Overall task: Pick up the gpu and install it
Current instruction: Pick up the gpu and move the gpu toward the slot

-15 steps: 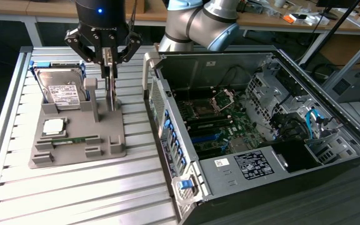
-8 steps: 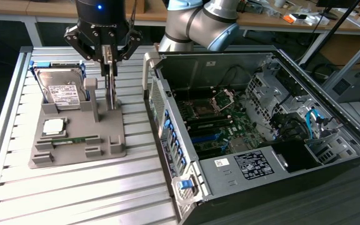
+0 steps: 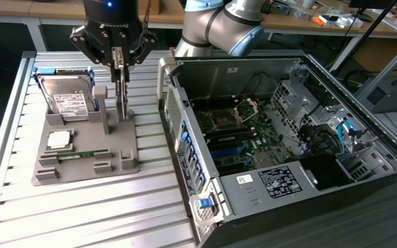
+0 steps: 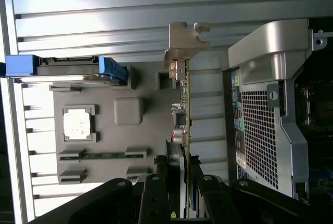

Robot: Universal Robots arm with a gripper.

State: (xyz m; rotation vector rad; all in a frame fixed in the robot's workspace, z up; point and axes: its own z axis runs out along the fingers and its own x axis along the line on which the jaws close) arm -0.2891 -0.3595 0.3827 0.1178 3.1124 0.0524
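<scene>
The gpu (image 3: 123, 98) stands on edge, upright, in the slot of a grey holder (image 3: 119, 150) on the slatted table. In the wrist view the gpu (image 4: 183, 109) appears edge-on as a thin green board, with its metal bracket at the far end. My gripper (image 3: 120, 72) comes straight down over the card's top edge. It is shut on the card, with black fingers (image 4: 154, 195) pressed against both faces at the cooler end. The card's lower edge still looks level with the holder. The gripper (image 4: 179, 185) sits to the exterior view's left of the open computer case (image 3: 268, 129).
The holder (image 4: 151, 130) also carries a silver hard drive (image 3: 71, 98) in blue rails, a processor (image 3: 59, 138) and a memory stick (image 3: 81, 154). The case's motherboard (image 3: 240, 139) lies exposed. The case's perforated rear panel (image 4: 265, 125) stands close beside the card. Bare table slats (image 3: 81, 217) stretch in front.
</scene>
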